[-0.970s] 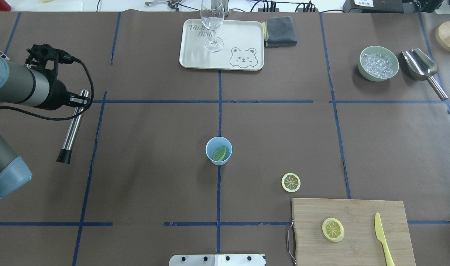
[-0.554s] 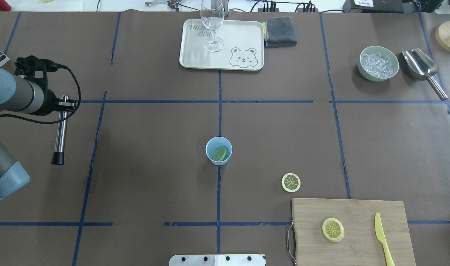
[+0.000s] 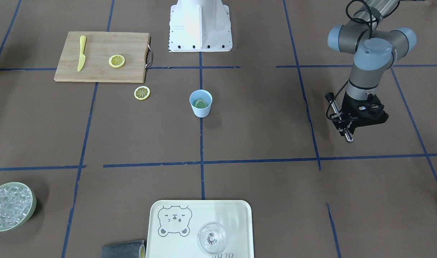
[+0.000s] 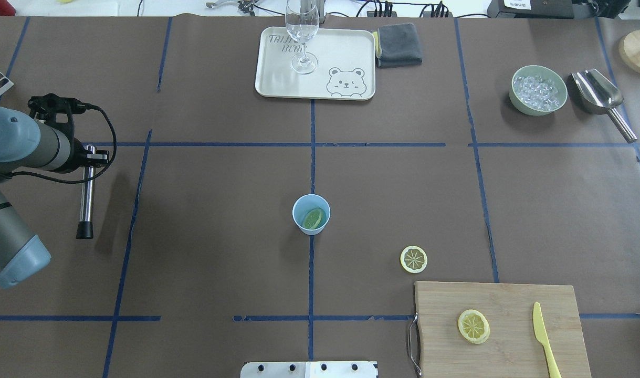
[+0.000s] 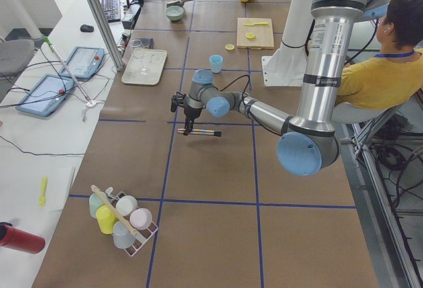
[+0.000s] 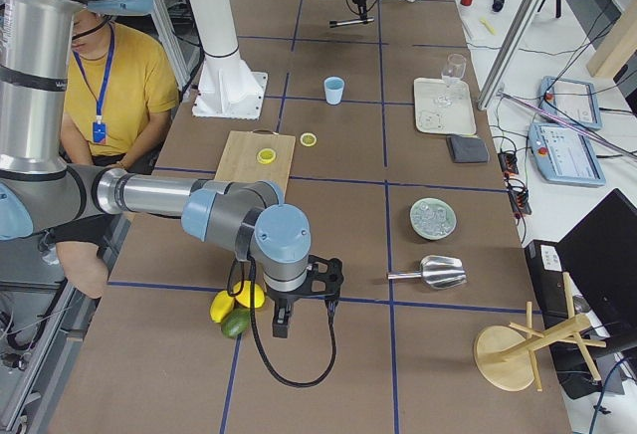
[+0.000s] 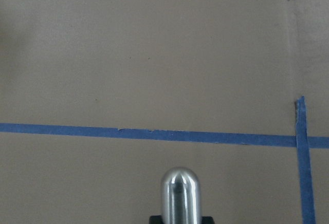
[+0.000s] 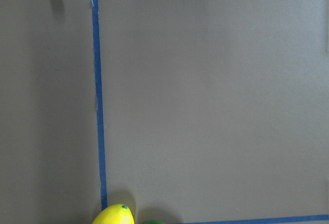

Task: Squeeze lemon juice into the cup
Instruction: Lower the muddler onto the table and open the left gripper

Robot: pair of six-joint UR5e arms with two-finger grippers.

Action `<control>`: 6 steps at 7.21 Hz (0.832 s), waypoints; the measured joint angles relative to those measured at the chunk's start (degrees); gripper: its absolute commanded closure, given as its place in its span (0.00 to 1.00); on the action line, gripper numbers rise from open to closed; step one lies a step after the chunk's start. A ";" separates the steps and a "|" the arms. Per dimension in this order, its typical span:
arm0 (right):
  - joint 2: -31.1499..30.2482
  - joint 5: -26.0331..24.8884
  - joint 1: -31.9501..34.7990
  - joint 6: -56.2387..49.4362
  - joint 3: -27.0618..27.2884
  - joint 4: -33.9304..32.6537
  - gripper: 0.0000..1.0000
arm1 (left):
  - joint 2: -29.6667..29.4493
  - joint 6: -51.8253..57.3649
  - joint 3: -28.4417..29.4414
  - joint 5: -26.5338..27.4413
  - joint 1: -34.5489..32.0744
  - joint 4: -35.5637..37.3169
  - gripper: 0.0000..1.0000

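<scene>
- Front-facing view: the pale-blue cup (image 3: 201,111) stands at centre on blue tape (image 3: 202,143), a lemon slice (image 3: 200,103) leaning inside it; a second slice (image 3: 142,93) lies on the table (image 3: 261,129) to its left, a third slice (image 3: 117,61) on the bamboo board (image 3: 100,46) at upper left, beside a yellow knife (image 3: 81,53); at right, the left gripper (image 3: 351,122) is clamped on a steel muddler (image 3: 347,136)
- Overhead view: that gripper sits at the left edge, well apart from the cup — the muddler's black tip points toward the bottom of the frame
- Left side view: the near arm holds the muddler roughly level at centre
- Right side view: the right gripper (image 6: 280,326) points down at lower centre, near whole lemons (image 6: 237,300) — it is open
- Left wrist view: the muddler's rounded steel end sits at bottom centre, just below the blue tape
- Right wrist view: table, blue tape, and the tip of one of the whole lemons at the bottom edge
</scene>
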 measured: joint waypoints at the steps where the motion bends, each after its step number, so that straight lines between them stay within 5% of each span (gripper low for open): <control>1: 0.00 0.00 0.00 -0.02 0.03 0.00 0.00 | 0.05 -0.02 0.29 0.58 1.26 -0.27 1.00; 2: 0.00 0.00 0.03 0.00 0.06 0.00 0.00 | 0.08 -0.05 0.68 1.11 2.35 -0.44 0.72; 3: 0.00 0.00 0.04 0.01 0.06 0.00 0.00 | 0.09 0.00 1.05 1.35 3.01 -0.56 0.62; 4: 0.00 0.00 0.02 0.01 0.07 0.00 0.00 | 0.08 0.12 1.31 1.43 3.30 -0.66 0.01; 6: 0.05 0.01 0.01 0.02 0.07 0.00 0.00 | 0.00 2.47 1.14 1.45 3.31 -0.79 0.00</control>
